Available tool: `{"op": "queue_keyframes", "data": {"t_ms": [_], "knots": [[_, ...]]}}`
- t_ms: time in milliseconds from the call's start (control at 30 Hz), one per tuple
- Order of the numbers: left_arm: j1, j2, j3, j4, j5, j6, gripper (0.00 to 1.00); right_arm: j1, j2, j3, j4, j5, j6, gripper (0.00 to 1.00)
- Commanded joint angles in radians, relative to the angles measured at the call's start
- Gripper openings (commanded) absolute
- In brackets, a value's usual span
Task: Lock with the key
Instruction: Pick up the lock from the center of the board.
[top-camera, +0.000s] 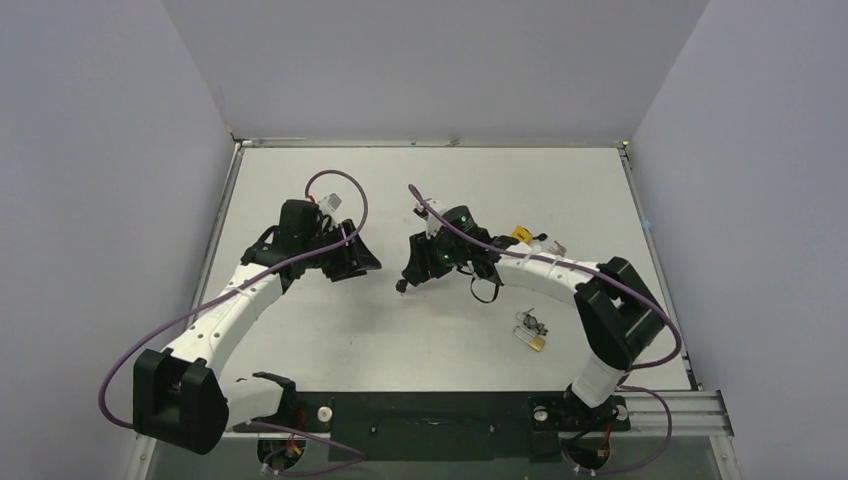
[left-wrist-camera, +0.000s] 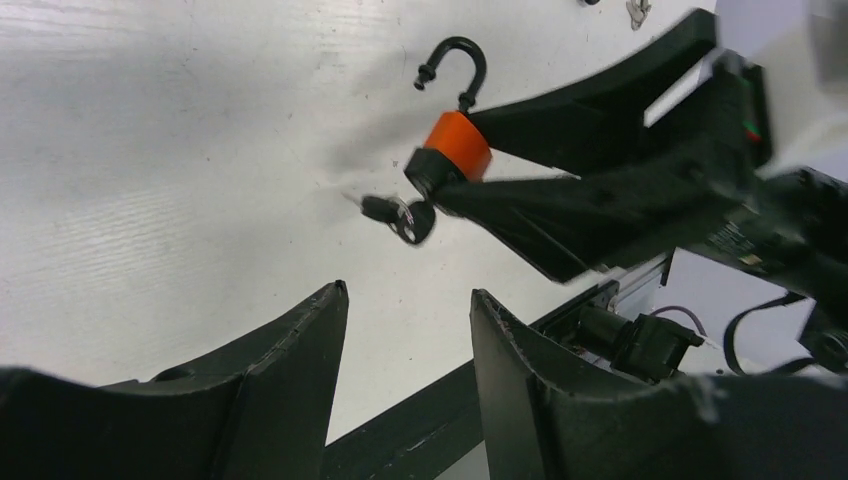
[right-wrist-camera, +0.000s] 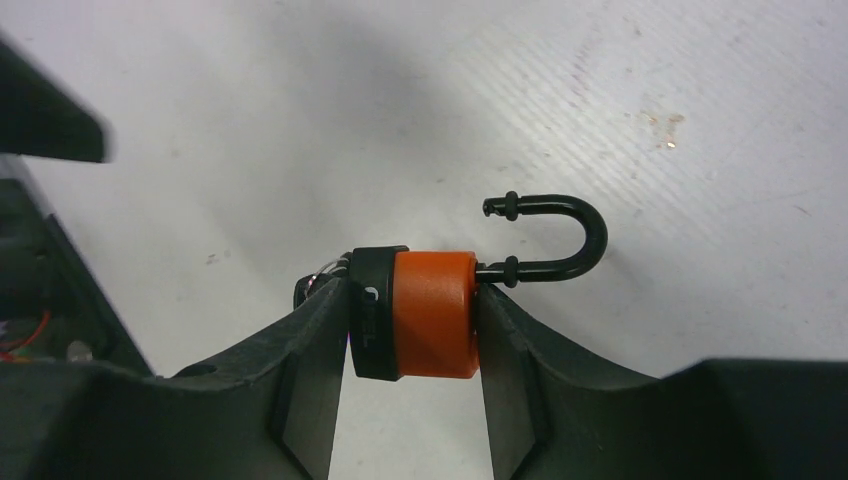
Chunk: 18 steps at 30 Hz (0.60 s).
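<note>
An orange padlock (right-wrist-camera: 433, 312) with a black base and an open black shackle (right-wrist-camera: 560, 238) is clamped between my right gripper's (right-wrist-camera: 410, 330) fingers. It also shows in the left wrist view (left-wrist-camera: 458, 146), held just above the table. A black key (left-wrist-camera: 385, 210) on a ring sticks out of the lock's base. My left gripper (left-wrist-camera: 408, 292) is open and empty, a short way to the left of the key end. In the top view the left gripper (top-camera: 362, 262) and the right gripper (top-camera: 408, 275) face each other at mid-table.
A small brass padlock with keys (top-camera: 532, 332) lies on the table at the right. A yellow object and metal bits (top-camera: 530, 237) lie behind the right arm. Grey walls enclose the white table (top-camera: 430, 180).
</note>
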Motion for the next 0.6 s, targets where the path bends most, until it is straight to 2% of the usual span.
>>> {"op": "queue_keyframes", "data": {"t_ms": [0,133,333,567], "knots": [[0.005,0.019,-0.013,0.133,0.120,-0.012,0.46,0.036,-0.172,-0.009,0.067,-0.140,-0.030,0.03],[0.005,-0.023,-0.014,0.244,0.244,-0.021,0.46,0.041,-0.307,-0.009,-0.044,-0.228,-0.054,0.01],[0.005,-0.108,0.019,0.377,0.335,-0.035,0.46,0.040,-0.508,0.009,-0.170,-0.369,-0.068,0.01],[0.005,-0.176,0.009,0.615,0.465,-0.152,0.46,0.041,-0.631,0.036,-0.184,-0.556,-0.011,0.00]]}}
